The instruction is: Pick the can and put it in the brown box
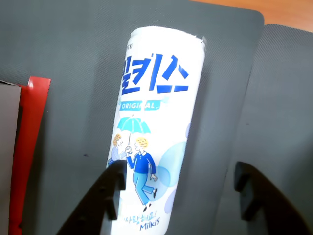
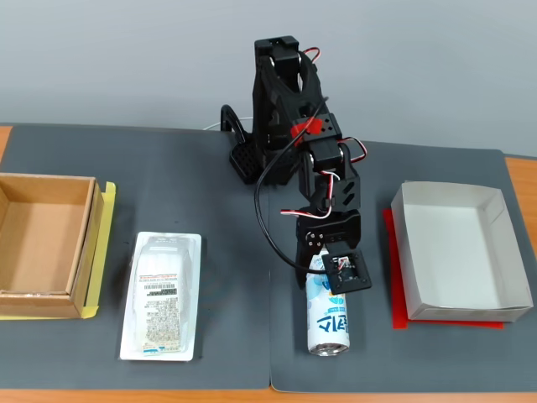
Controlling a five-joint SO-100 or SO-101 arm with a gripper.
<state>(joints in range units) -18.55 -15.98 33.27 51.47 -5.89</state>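
The can [image 1: 151, 142] is slim and white with blue lettering and a light-blue cartoon. It lies on the dark mat, its silver end toward the table's front edge in the fixed view [image 2: 330, 317]. My gripper [image 1: 181, 196] is open and hangs above the can's far end. The left finger [image 1: 110, 200] is above the can's side and the right finger [image 1: 252, 193] stands well apart from it. In the fixed view the gripper [image 2: 324, 267] sits low over the can's upper end. The brown box [image 2: 86, 243] stands empty at the far left of the table.
A flat white wrapped package [image 2: 164, 294] with a barcode label lies between the brown box and the arm. A white paper box [image 2: 457, 252] on a red sheet [image 2: 394, 277] stands to the right of the can; its edge and the sheet [image 1: 29, 147] show in the wrist view.
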